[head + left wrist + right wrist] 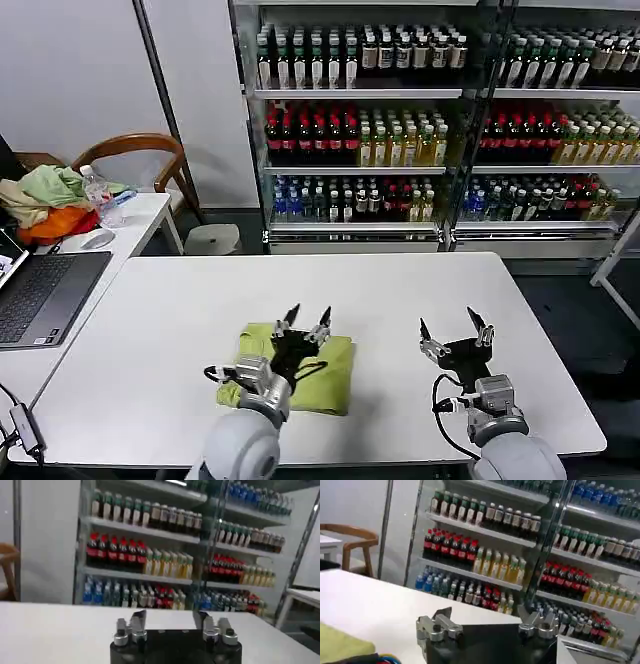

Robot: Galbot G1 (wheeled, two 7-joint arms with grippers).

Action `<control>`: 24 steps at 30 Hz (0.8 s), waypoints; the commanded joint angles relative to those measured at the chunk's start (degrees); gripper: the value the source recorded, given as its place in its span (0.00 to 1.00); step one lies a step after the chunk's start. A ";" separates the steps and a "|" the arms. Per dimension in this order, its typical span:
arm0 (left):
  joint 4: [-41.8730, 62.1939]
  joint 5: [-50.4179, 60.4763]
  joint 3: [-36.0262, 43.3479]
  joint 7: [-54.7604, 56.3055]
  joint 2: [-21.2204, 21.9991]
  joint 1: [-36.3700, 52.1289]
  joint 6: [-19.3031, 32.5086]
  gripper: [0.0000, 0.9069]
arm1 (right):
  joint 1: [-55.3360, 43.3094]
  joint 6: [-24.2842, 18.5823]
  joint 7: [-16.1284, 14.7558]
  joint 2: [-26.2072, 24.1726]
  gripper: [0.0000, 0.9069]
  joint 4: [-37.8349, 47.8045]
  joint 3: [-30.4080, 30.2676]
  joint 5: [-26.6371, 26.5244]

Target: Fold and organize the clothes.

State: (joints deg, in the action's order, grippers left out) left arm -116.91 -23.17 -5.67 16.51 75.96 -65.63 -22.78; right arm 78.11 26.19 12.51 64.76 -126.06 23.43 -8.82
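The lime yellow-green T-shirt [330,375] lies folded into a compact rectangle on the white table [180,320], near the front edge and left of centre. My left gripper [306,318] hovers over the shirt's far edge, open, with nothing between its fingers. In the left wrist view the left gripper [170,617] points toward the shelves, jaws wide apart. My right gripper [454,328] stands open above bare table to the shirt's right. In the right wrist view, the right gripper [487,615] is open and empty, and a corner of the shirt [340,645] shows beside it.
A laptop [40,295] sits on the side table at left, behind it a heap of pale green and orange cloth [45,200] and a water bottle [100,195]. A wooden chair [140,150] and drink-filled shelves [400,130] stand behind the table.
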 commanded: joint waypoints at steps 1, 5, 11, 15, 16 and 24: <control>9.12 11.94 -25.07 -16.63 -12.67 -1.98 16.52 1.00 | -4.83 -2.37 -0.20 1.48 1.00 4.30 -4.85 -0.75; 11.21 12.46 -30.50 -19.53 -15.68 -5.09 18.43 1.00 | -4.59 0.10 0.17 2.31 1.00 3.58 -10.30 -7.20; 11.42 10.54 -32.93 -16.70 -15.94 -7.31 17.58 1.00 | -2.40 2.46 0.79 3.04 1.00 3.82 -17.90 -12.00; 11.13 10.17 -32.12 -16.12 -15.33 -7.19 17.02 1.00 | -2.95 3.76 2.91 4.27 1.00 5.90 -21.47 -22.06; 11.01 10.09 -31.99 -16.06 -15.21 -7.09 16.92 1.00 | -3.33 3.70 3.12 4.43 1.00 6.55 -21.31 -24.13; 10.75 8.04 -30.72 -11.80 -14.17 -5.96 12.76 1.00 | -5.62 5.09 7.97 5.74 1.00 9.41 -20.70 -35.06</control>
State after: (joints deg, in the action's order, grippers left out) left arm -107.72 -14.08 -32.79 2.97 63.34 -70.92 -8.61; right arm 74.10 29.59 16.30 69.21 -119.82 6.96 -28.80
